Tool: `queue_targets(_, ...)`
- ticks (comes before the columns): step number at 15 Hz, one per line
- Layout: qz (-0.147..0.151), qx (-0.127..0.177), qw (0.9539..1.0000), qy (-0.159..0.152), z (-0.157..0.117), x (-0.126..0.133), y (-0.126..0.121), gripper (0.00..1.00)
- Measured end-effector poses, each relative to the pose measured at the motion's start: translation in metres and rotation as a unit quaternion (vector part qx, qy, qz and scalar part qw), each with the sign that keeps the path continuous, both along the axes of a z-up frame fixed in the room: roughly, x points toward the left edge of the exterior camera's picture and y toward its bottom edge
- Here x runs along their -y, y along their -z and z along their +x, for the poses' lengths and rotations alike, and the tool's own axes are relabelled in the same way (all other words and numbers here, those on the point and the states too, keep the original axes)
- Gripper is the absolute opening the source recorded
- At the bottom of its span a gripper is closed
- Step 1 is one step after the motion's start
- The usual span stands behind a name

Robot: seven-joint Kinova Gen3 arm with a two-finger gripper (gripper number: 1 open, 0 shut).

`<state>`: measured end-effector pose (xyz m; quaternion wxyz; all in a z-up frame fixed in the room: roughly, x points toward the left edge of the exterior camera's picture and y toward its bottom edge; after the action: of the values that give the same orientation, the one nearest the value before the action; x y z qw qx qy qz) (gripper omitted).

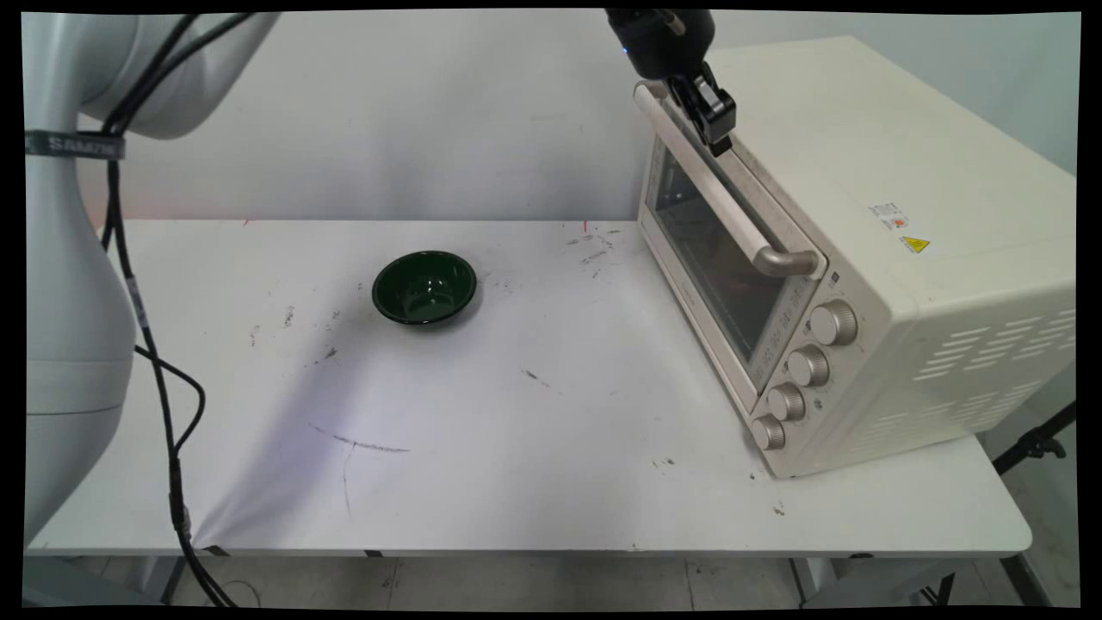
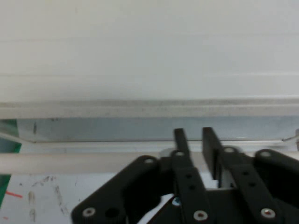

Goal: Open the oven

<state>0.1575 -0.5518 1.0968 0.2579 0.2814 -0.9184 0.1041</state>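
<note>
My black gripper (image 1: 719,139) hangs at the middle of the upper front edge of a cream toaster oven (image 1: 913,258), right at the top of its door. Its fingers are shut, close together with nothing between them. They lie across the middle of the door's long pale handle bar (image 1: 727,207). In the hand view the gripper (image 2: 194,133) crosses over the handle bar (image 2: 70,163), and its tips reach the gap between the bar and the oven's top edge (image 2: 140,108). The glass door (image 1: 715,267) stands closed.
A dark green empty bowl (image 1: 424,287) sits on the white table (image 1: 534,448), left of the oven. Several round knobs (image 1: 809,366) run down the oven's front right side. Black cables (image 1: 164,405) hang at the table's left edge.
</note>
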Motion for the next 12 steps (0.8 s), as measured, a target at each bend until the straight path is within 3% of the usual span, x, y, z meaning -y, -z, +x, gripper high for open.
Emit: queue_targets(12,0.016,0.022,0.9996,0.004,-0.017,0.021,0.035,0.00)
